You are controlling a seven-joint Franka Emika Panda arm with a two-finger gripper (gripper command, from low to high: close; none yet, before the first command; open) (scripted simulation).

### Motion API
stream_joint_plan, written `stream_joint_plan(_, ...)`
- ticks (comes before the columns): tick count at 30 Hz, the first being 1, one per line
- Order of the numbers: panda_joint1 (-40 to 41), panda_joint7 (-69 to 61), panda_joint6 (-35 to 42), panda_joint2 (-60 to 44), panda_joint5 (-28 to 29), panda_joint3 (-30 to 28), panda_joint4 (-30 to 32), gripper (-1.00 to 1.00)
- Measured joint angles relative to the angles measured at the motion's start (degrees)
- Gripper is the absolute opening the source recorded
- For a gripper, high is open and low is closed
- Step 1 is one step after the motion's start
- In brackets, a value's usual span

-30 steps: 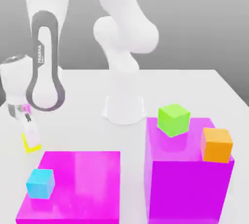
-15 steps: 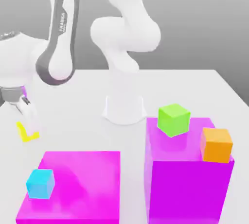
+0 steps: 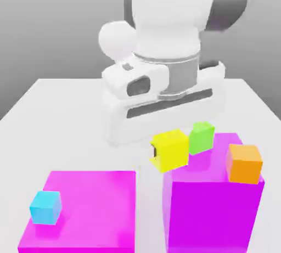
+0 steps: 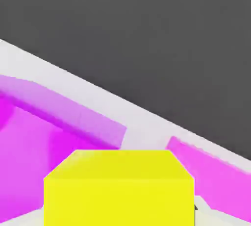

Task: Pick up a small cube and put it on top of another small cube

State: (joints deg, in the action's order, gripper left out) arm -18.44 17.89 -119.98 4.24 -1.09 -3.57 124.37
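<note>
Yellow cube point(image 3: 170, 150) aloft, green cube point(image 3: 201, 137) partly hidden (behind it)

arm point(image 3: 164, 21): white rounded shells | grey joint bands | dark slots

We see a blue cube point(image 3: 45, 207) on a low magenta slab point(image 3: 93, 208), and green point(image 3: 201, 137) and orange point(image 3: 245, 163) cubes atop a tall magenta block point(image 3: 214, 213).

My pincer point(image 3: 164, 156) holds the small cube point(image 3: 171, 150) aloft over the table point(image 3: 71, 125), above the gap between two blocks. On the tall block point(image 3: 214, 202), near the table's right edge in the exterior view, sit two cubes point(image 3: 201, 137); on the low block point(image 3: 88, 208), toward the left edge, sits one point(image 3: 45, 207).
</note>
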Motion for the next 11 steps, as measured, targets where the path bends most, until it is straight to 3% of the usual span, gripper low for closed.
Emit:
stream_joint_plan(2, -2.8, -1.9, 2.0, 0.1, 0.6, 1.7, -2.0, -1.0)
stream_joint_plan(4, -3.0, -2.3, -1.2, -1.4, 0.8, 1.8, -0.3, -1.0)
stream_joint_plan(5, -3.1, -2.5, -3.4, -2.3, 0.8, 1.7, 1.0, 1.0)
stream_joint_plan(11, -3.0, -2.4, -4.5, -2.7, 1.0, 1.7, 1.7, 1.0)
